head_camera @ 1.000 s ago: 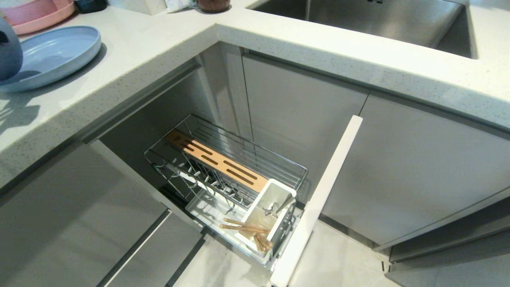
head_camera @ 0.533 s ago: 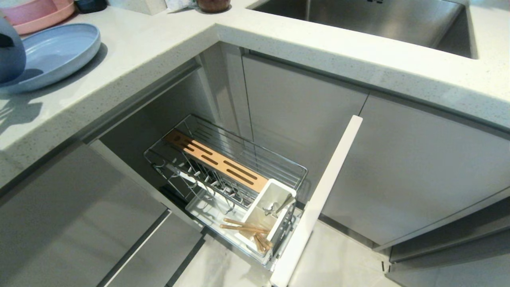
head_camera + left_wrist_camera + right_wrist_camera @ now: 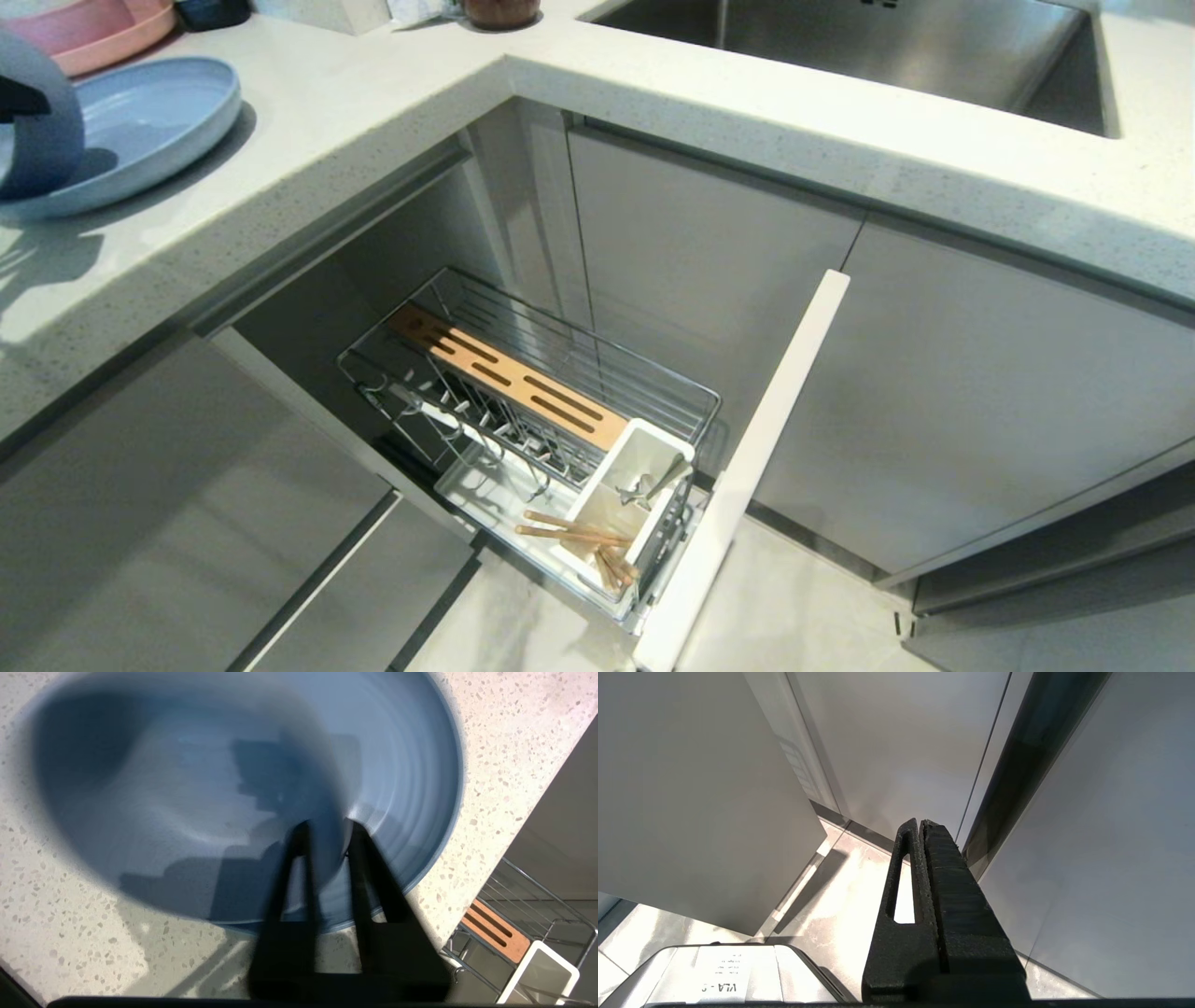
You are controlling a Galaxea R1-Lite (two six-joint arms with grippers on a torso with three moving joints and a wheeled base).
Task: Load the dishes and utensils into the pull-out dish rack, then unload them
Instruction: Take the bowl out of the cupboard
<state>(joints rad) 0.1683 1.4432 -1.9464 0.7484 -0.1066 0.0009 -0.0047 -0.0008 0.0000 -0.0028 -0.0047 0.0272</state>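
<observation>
While the bowl (image 3: 187, 788) tilts over the plate (image 3: 420, 765), left hand (image 3: 327, 828) straddles its rim

Counts: dishes on the counter, utensils in the rack

On the counter at ten o'clock sit one pale blue plate (image 3: 140, 131), one pale blue bowl (image 3: 42, 121) and, behind them at eleven o'clock, one stack of pink dishes (image 3: 93, 33). One pull-out dish rack (image 3: 532, 411) stands open at six o'clock, with one wooden strip (image 3: 509, 378) and one white caddy (image 3: 625, 509) holding one spoon (image 3: 653, 485); the chopsticks (image 3: 579, 534) overlap and cannot be counted surely. One sink (image 3: 859, 37) at one o'clock.
</observation>
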